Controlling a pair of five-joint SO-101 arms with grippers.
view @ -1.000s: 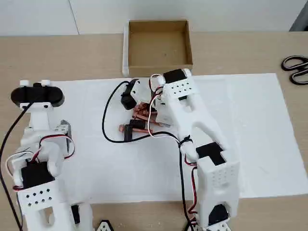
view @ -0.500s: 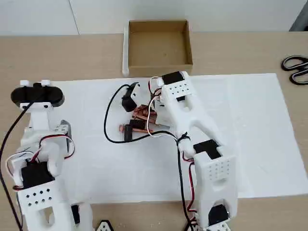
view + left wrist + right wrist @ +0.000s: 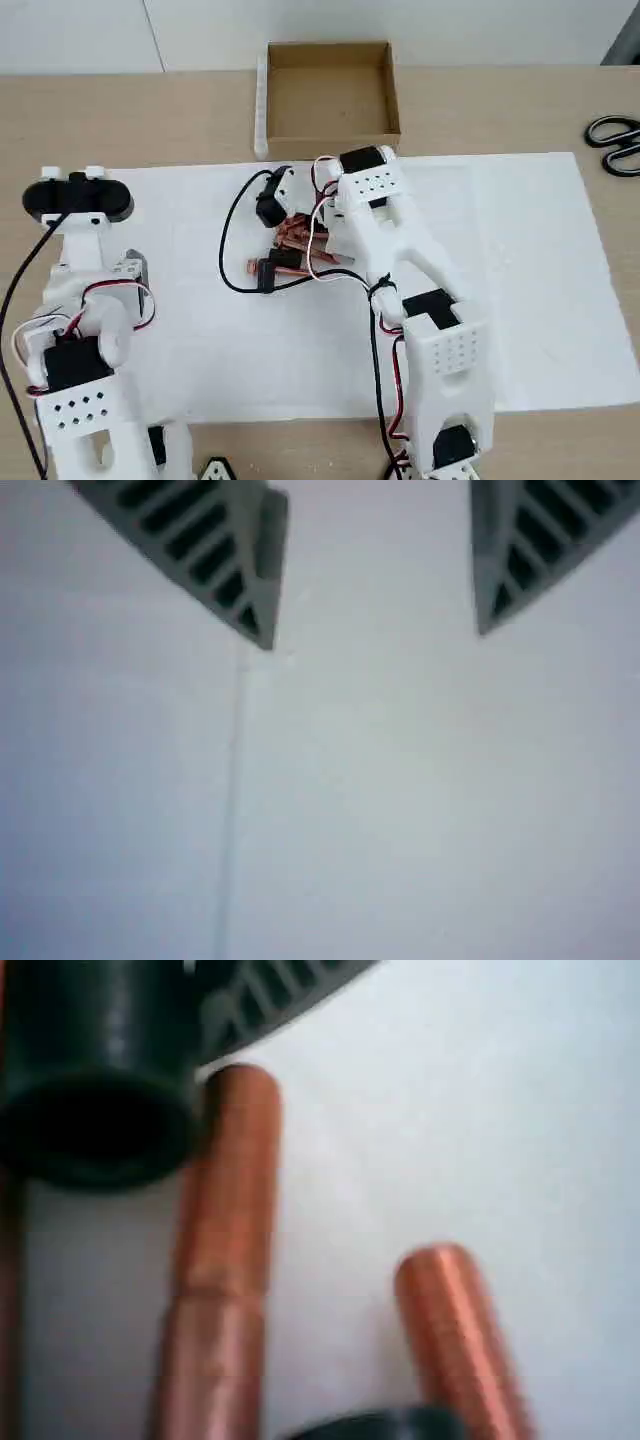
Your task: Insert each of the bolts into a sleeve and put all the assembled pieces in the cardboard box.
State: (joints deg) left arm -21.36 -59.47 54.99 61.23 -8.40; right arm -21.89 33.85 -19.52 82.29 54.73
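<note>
left pincer: wide, over white paper sheet | right pincer: state cannot tell, at copper-coloured metal bolts, black cylindrical sleeve

Box: the open-topped cardboard box is brown.
Sheet: the flat paper sheet is white.
Table: the wooden tabletop is pale tan.
Bolts: the cylindrical metal bolts are shiny copper-orange.
Sleeve: the round tubular sleeve is near-black.
Arms: the two plastic arms are white with black motors and red, white and black wires.
Fingers: the left gripper has grey fingers striped with dark slots.
Scissors: the loop-handled scissors are black.
</note>
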